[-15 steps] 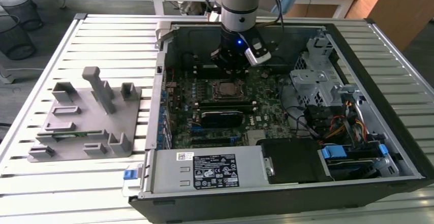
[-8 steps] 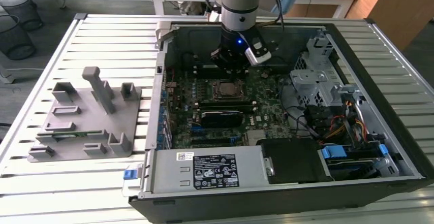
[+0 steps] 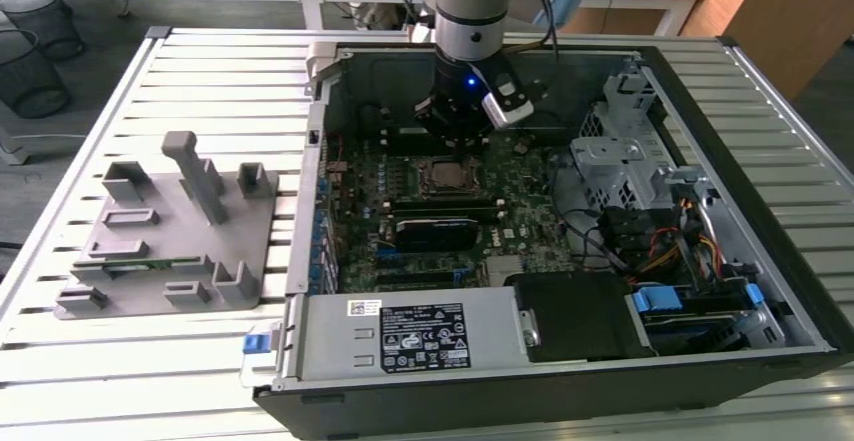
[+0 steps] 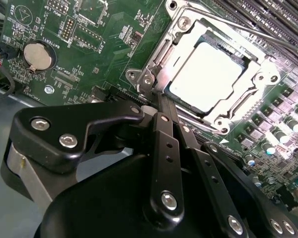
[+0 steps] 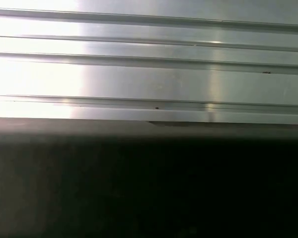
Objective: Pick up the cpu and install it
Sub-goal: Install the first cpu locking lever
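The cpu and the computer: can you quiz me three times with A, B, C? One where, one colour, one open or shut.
1. Where is the cpu? A in the socket on the motherboard; B in a drawer; C on a chair.
2. What colour is its top? A red; B silver; C blue.
3. The computer case is: A open; B closed; C upside down.

Answers: A, the cpu lies inside the metal socket frame. B, its top shines silver-grey. A, the case's inside shows in the exterior view.
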Controlling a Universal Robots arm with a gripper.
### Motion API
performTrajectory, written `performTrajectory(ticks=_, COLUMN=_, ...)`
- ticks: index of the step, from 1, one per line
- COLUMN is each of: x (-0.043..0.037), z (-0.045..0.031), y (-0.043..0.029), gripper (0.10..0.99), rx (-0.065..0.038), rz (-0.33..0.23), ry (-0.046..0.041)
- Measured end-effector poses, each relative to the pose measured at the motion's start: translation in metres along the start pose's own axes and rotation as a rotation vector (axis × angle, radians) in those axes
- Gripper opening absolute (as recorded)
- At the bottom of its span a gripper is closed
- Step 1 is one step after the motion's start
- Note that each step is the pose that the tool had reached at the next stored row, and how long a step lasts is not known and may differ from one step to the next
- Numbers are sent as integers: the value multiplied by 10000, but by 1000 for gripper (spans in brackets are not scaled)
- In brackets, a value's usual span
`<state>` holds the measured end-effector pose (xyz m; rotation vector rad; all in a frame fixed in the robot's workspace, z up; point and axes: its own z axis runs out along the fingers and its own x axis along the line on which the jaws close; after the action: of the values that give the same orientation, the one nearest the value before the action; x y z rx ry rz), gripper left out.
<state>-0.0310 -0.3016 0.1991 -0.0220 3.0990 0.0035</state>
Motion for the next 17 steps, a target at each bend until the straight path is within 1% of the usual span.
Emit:
performTrajectory(ticks=5, x=1, z=19, y=21, gripper=106, rx=109, rz=-4, ry=6)
performTrajectory(ticks=12, x=-1, z=20, y=32, gripper=106, rx=111, rz=-5, ry=2)
performTrajectory(ticks=15, x=-3, z=7, y=35, gripper=106, rx=92, rz=-4, ry=-9)
performTrajectory(ticks=17, x=-2, z=-12, y=31, gripper=106, rx=111, rz=-5, ry=1)
